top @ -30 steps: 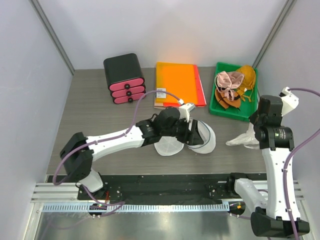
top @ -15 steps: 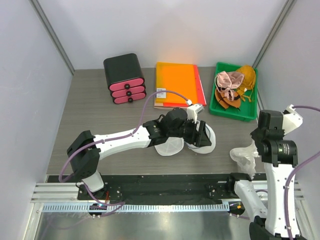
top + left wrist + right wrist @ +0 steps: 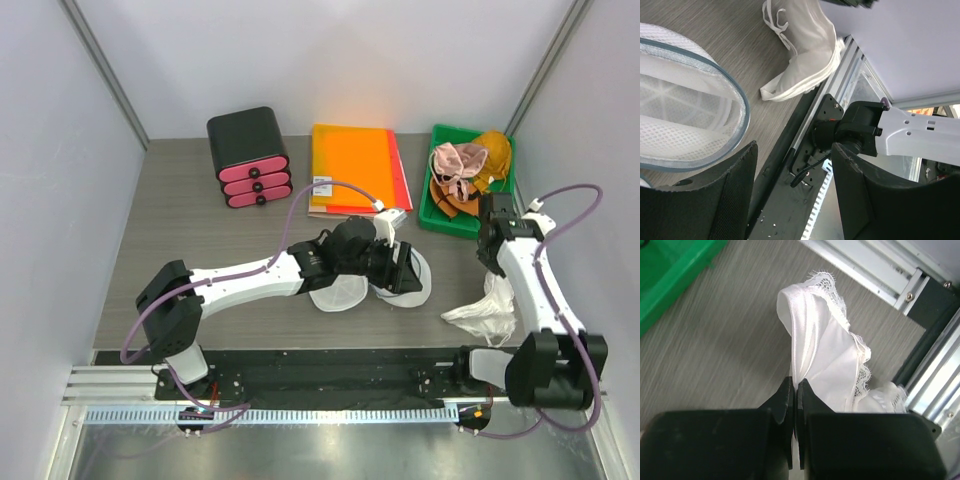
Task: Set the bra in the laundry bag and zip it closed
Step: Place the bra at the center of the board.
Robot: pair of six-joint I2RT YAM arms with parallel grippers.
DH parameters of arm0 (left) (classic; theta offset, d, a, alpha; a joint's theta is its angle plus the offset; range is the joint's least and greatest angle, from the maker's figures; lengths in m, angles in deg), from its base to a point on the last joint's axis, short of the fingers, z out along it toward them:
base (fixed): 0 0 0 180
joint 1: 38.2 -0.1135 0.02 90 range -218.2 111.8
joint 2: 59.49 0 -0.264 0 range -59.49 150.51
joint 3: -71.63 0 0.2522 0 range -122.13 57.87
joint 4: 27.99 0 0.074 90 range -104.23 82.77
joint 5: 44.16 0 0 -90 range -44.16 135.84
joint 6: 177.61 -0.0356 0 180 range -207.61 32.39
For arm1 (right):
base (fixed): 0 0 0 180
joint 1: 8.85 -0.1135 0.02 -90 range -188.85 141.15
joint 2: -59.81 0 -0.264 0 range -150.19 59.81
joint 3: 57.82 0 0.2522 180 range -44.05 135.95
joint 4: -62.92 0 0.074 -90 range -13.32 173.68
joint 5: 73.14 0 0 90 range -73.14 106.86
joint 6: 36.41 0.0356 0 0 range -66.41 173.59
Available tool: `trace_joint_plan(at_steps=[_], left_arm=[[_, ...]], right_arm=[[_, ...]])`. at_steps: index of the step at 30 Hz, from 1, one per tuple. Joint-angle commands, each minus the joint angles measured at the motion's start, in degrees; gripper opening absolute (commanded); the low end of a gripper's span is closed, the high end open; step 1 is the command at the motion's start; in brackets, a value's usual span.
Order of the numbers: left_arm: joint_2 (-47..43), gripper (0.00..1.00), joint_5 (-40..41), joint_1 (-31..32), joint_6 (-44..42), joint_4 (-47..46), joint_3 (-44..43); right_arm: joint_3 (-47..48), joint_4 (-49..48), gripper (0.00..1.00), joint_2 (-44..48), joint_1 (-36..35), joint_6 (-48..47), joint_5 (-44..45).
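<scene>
While the right hand (image 3: 795,390) is clamped shut on a fold of the white lace-trimmed satin bra (image 3: 825,355), the garment hangs below it. The lower part of the bra rests on the grey wood-grain bench (image 3: 200,230) at the near right, just beside the aluminium rail (image 3: 875,275) at the near edge.

The white round mesh laundry bag (image 3: 340,292) lies open at the middle of the bench. Its two domed halves sit side by side, and a thin grey-blue band runs round the rim. The bra is to the right of the bag and apart from it; no part of it is inside either half.

The left hand (image 3: 792,192) is positioned over the right half of the bag. Its fingers (image 3: 735,200) are spread wide with nothing between them. The bag rim lies below the fingers, which do not touch it.

Along the far side of the bench, from left to right:
- a black rounded box with three pink drawers (image 3: 248,155);
- a flat orange folder (image 3: 355,165);
- a green plastic tray (image 3: 430,215) containing pink and orange-brown garments (image 3: 465,170).
</scene>
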Motion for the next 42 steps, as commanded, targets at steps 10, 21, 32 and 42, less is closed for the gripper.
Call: trace_joint_plan(at_steps=[10, 21, 32, 42], left_arm=[[3.2, 0.65, -0.4, 0.1, -5.1, -0.1, -3.3], [7.1, 0.63, 5.1, 3.5, -9.9, 3.8, -10.3], [27.7, 0.70, 7.1, 6.4, -16.8, 12.1, -36.6], [36.1, 0.75, 5.8, 5.3, -16.6, 19.5, -46.8]], right_arm=[[-2.9, -22.5, 0.09, -14.6, 3.3, 9.0, 13.0], [-1.2, -24.7, 0.85, -11.2, 10.7, -0.3, 5.3], [-2.2, -27.1, 0.92, -6.8, 18.1, -5.0, -7.9], [-10.3, -31.4, 0.95, -5.1, 22.3, -8.2, -14.4]])
